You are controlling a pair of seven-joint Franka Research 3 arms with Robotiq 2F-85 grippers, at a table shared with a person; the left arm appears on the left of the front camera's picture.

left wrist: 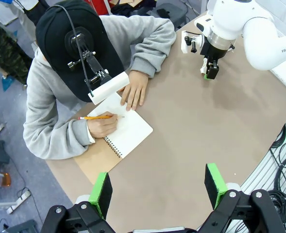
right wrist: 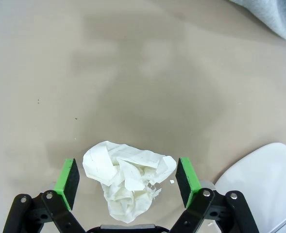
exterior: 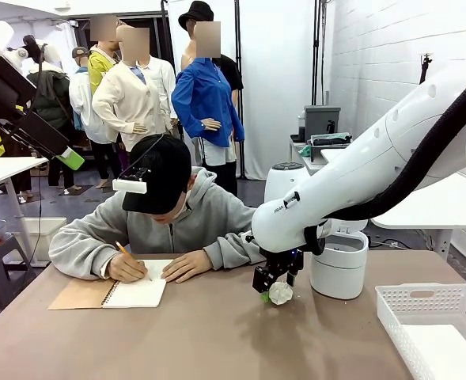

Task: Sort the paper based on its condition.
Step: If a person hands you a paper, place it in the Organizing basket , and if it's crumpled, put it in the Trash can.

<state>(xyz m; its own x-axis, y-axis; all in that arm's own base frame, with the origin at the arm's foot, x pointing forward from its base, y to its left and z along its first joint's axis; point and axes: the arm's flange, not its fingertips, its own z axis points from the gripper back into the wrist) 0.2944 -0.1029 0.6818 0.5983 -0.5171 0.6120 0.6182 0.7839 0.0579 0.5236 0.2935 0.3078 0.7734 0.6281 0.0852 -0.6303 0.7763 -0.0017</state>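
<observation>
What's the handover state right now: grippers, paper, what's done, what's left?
Right gripper: open, low over the table, pads either side of a crumpled paper ball, not clamped on it.
Left gripper: open, nothing between its pads, high above the table.
Paper: the ball appears to lie on the table beside the white bin. The white basket sits at the near right corner.
Person: writing in the notebook with a pencil.
Done: right gripper lined up on the ball. Nothing visibly sorted; the bin's inside is hidden.
Left: close on the ball, lift it, drop it where crumpled paper belongs, probably the bin.
</observation>
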